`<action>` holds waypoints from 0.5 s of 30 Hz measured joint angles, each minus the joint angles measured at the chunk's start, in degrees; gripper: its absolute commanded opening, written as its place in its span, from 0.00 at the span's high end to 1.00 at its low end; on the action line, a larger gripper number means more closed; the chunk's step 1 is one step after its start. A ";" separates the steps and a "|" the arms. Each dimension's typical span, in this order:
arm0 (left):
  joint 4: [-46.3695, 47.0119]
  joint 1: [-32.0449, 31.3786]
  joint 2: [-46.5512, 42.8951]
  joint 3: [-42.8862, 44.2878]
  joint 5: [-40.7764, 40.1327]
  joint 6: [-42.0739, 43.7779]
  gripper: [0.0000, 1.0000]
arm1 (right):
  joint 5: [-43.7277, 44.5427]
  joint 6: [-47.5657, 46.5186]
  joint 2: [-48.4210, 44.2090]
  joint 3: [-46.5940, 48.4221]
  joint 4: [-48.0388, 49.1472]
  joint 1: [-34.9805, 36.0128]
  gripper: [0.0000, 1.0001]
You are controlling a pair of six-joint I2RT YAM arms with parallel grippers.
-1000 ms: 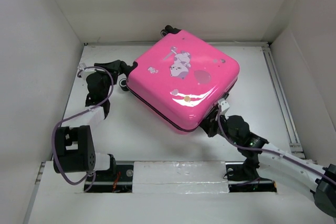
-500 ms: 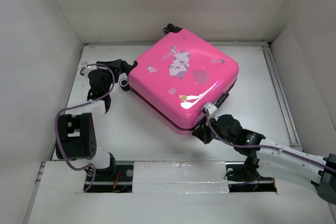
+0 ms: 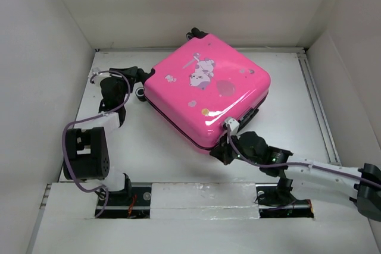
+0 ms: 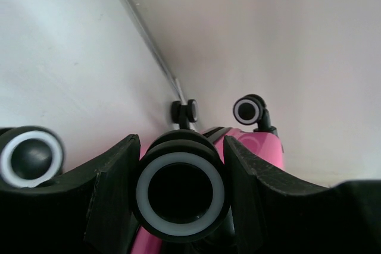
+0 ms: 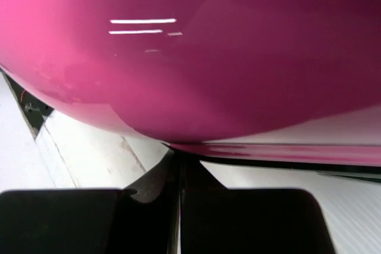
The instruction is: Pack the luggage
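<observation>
While left end effector (image 4: 181, 150) clamps luggage (image 3: 208, 90) wheel (image 4: 180, 191), right end effector (image 5: 177, 171) closed beside its near edge.

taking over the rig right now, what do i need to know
Left gripper: shut on a corner wheel of the luggage.
Right gripper: shut, tips at the seam on its near edge; any pinch there is not visible.
Luggage: flat on the table, lid down.
Left: confirm the seam is closed all round; contents unseen.
</observation>
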 measured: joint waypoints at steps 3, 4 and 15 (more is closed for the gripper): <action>2.45 0.20 0.13 -3.06 -2.05 -0.39 1.00 | 3.26 0.85 3.82 0.00 4.35 3.21 1.00; 3.58 0.31 0.13 -3.72 -2.80 -0.44 1.00 | 4.55 0.72 5.31 0.13 5.57 4.57 1.00; 11.56 2.29 0.07 -7.74 -12.72 0.02 1.00 | 14.47 -1.86 20.52 12.61 3.93 14.12 1.00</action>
